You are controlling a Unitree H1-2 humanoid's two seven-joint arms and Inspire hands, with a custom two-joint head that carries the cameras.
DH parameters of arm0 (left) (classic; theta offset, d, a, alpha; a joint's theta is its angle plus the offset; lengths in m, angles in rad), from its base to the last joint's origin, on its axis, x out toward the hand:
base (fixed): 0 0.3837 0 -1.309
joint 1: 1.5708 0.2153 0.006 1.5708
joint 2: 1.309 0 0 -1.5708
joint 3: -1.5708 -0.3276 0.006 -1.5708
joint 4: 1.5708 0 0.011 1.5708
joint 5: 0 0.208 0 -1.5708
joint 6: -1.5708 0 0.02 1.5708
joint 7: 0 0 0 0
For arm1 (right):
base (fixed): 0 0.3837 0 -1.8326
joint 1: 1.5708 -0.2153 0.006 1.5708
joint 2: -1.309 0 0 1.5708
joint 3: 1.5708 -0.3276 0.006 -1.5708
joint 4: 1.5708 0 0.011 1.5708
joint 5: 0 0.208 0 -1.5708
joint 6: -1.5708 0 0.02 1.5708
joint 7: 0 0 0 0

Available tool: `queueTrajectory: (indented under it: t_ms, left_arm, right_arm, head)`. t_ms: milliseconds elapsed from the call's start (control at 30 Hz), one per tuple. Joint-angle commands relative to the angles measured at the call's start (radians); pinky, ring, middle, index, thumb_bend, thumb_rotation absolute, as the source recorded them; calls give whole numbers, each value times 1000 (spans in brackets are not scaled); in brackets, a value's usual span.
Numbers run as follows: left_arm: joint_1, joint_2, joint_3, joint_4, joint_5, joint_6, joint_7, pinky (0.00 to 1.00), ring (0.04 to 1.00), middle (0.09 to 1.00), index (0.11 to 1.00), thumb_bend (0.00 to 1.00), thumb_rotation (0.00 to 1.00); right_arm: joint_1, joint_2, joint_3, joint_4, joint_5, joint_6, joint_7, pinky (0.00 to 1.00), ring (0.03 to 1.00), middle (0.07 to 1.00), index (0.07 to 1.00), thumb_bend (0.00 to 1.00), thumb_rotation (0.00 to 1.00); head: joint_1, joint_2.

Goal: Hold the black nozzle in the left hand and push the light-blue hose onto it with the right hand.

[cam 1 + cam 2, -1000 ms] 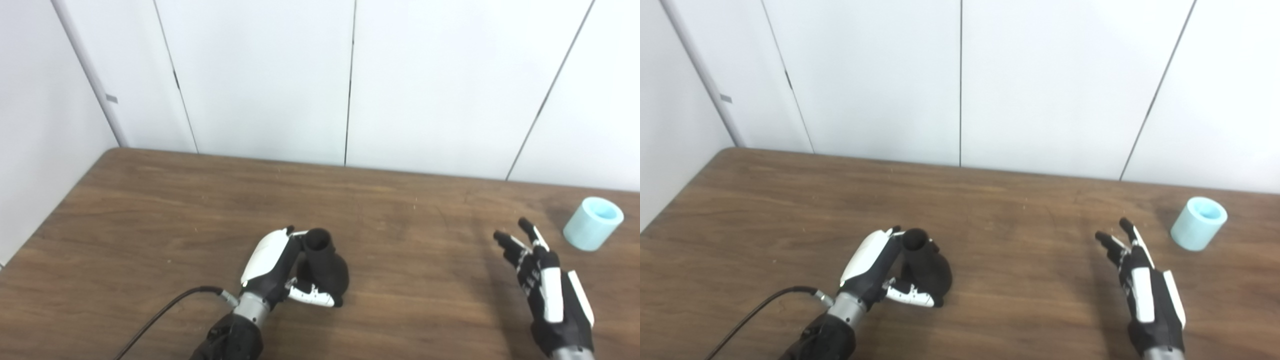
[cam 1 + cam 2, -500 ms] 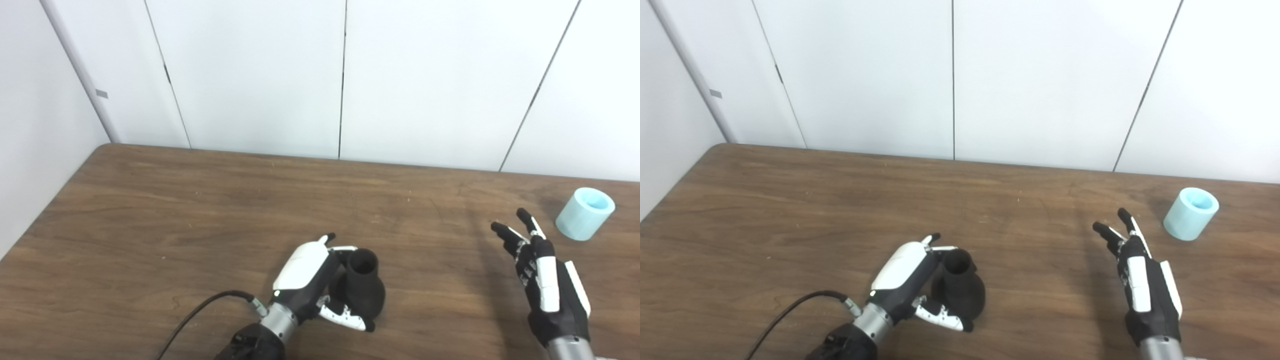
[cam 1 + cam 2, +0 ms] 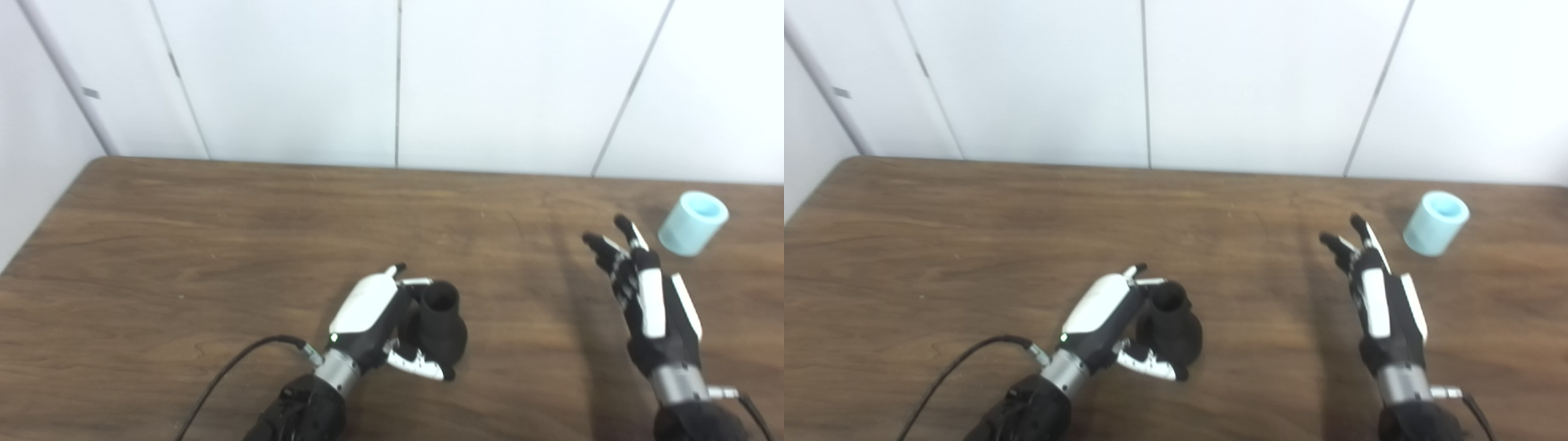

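The brown wooden tabletop [image 3: 184, 245] carried no readable writing. The left hand [image 3: 373, 318] curled around the black nozzle [image 3: 441, 324], its opening facing up. The right hand [image 3: 649, 300] hovered with fingers spread, empty. The light-blue hose [image 3: 693, 223] stood near the far right edge, apart from it.
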State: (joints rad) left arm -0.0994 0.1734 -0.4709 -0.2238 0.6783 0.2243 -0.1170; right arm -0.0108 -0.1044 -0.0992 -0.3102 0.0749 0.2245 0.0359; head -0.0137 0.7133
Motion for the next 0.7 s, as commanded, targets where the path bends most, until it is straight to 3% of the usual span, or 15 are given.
queueTrajectory:
  t_ms: [0, 467, 667]
  left_arm:
    - [45, 18, -18, 30, 16, 17, -51, 1000, 644, 484, 499, 521, 0]
    - [56, 37, -8, 57, -18, -39, -58, 1000, 608, 494, 491, 521, 0]
    - [56, 43, -6, 79, -30, -57, -66, 1000, 605, 494, 491, 521, 0]
  right_arm:
    - [-26, -3, -2, -56, 1, 0, -5, 925, 908, 811, 975, 537, 1000]
    - [-80, -15, -30, -123, -18, 81, -37, 869, 896, 804, 956, 540, 1000]
    - [-119, -54, -33, -155, -78, 107, -48, 844, 889, 807, 910, 550, 1000]
  head:
    - [-9, 2]
    - [-107, 0]
    - [-162, -8]
